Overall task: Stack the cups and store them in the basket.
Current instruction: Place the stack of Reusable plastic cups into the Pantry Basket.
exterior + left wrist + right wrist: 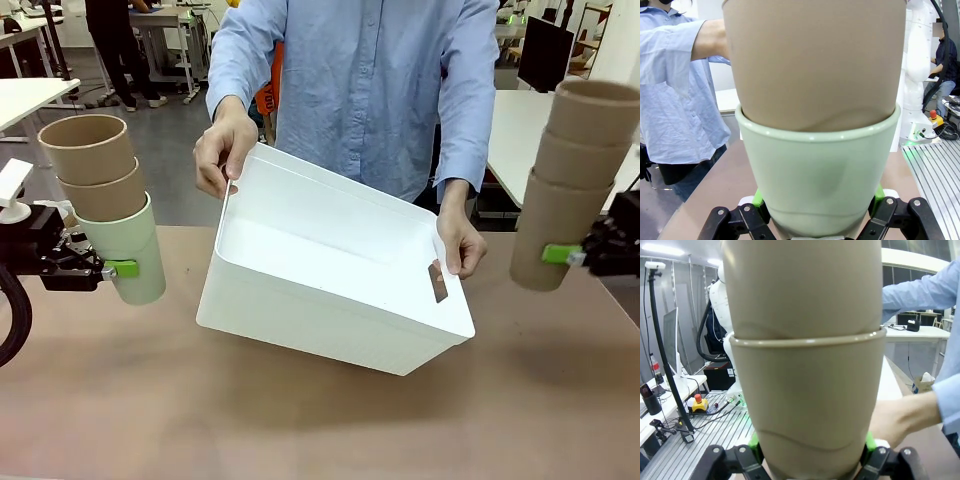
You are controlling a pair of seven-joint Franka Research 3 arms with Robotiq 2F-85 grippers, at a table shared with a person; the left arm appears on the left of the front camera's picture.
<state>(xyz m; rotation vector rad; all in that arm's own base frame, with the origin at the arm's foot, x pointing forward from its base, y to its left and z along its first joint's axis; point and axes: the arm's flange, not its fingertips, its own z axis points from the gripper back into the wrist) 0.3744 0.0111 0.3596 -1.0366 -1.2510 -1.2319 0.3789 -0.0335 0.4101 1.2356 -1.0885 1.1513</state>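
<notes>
My left gripper point(108, 268) is shut on a pale mint green cup point(130, 250) with two tan cups point(92, 160) nested in it, held above the table's left side. In the left wrist view the mint cup point(815, 175) sits between the green pads with a tan cup point(815, 65) inside. My right gripper point(568, 256) is shut on a stack of three tan cups point(570, 180) at the right. The right wrist view shows that tan stack point(805, 390) close up. A person holds the white basket point(330, 270) tilted toward me, lifted over the table's middle, one hand on each end.
The brown table point(320, 420) stretches under everything. The person in a light blue shirt point(360, 80) stands at the far side, hands point(222, 150) gripping the basket's rim. White tables stand at the back left and right.
</notes>
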